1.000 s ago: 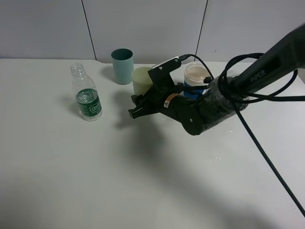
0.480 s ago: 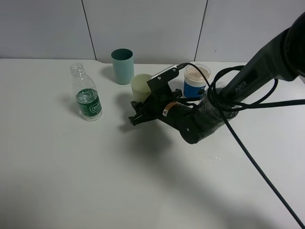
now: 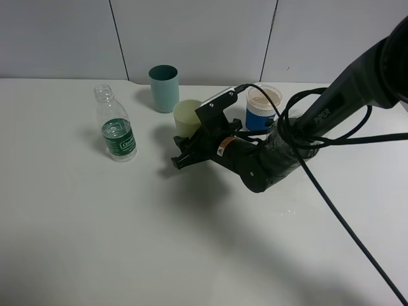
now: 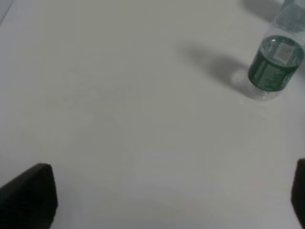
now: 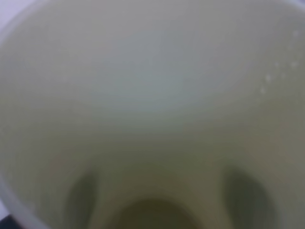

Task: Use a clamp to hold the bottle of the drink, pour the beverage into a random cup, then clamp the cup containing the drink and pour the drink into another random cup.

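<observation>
A clear bottle (image 3: 117,131) with a green label stands uncapped at the left; it also shows in the left wrist view (image 4: 275,67). A pale yellow cup (image 3: 186,114) stands mid-table, and its blurred wall fills the right wrist view (image 5: 152,109). My right gripper (image 3: 182,157) reaches across and lies right against the front of this cup, partly hiding it. Two dark finger shapes (image 5: 82,200) show through the cup wall. I cannot tell if the jaws are shut. My left gripper (image 4: 162,200) is open and empty above bare table, away from the bottle.
A teal cup (image 3: 164,88) stands behind the yellow cup. A blue cup with a white rim (image 3: 262,107) stands to the right, behind my right arm. Black cables (image 3: 331,191) trail from the arm across the right of the white table (image 3: 127,242).
My right gripper has moved slightly left and down, lowering the yellow cup. The bottle and the other cups have not moved.
</observation>
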`<control>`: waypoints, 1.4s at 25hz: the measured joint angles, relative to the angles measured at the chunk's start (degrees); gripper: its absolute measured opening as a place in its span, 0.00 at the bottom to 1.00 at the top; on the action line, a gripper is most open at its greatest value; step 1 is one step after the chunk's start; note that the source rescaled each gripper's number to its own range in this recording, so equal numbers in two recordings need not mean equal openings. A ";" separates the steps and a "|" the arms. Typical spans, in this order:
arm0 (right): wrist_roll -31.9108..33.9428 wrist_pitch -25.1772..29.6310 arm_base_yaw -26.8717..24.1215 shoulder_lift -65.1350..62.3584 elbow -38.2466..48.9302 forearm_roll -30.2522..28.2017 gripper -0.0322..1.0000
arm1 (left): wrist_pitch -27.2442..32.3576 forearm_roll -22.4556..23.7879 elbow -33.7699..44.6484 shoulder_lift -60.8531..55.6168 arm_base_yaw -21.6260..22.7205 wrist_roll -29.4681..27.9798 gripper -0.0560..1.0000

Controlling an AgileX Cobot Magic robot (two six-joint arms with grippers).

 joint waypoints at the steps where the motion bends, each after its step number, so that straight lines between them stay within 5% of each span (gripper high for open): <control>1: 0.00 0.00 0.00 0.00 0.00 0.00 0.04 | 0.00 0.00 0.00 0.00 0.00 0.00 1.00; 3: 0.00 0.05 0.00 0.00 0.00 0.00 0.05 | 0.00 0.00 0.00 0.00 0.00 0.00 1.00; 5: 0.00 0.34 0.00 0.00 0.00 0.00 0.25 | 0.00 0.00 0.00 0.00 0.00 0.00 1.00; 6: 0.00 0.34 0.00 0.00 0.00 0.00 0.25 | 0.00 0.00 0.00 0.00 0.00 0.00 1.00; 9: 0.00 0.01 0.00 0.00 0.05 0.05 0.78 | 0.00 0.00 0.00 0.00 0.00 0.00 1.00; 13: -0.67 -0.21 0.00 -0.38 0.09 0.05 0.96 | 0.00 0.00 0.00 0.00 0.00 0.00 1.00; 17: -1.04 1.35 0.00 -2.66 0.16 0.00 0.99 | 0.00 0.00 0.00 0.00 0.00 0.00 1.00; 18: -1.09 7.13 0.47 -8.27 0.23 0.05 0.99 | 0.00 0.00 0.00 0.00 0.00 0.00 1.00; 30: -1.10 33.02 0.68 -29.07 0.29 0.05 1.00 | 0.00 0.00 0.00 0.00 0.00 0.00 1.00; 35: -1.10 37.77 0.68 -34.82 0.33 0.05 1.00 | 0.00 0.00 0.00 0.00 0.00 0.00 1.00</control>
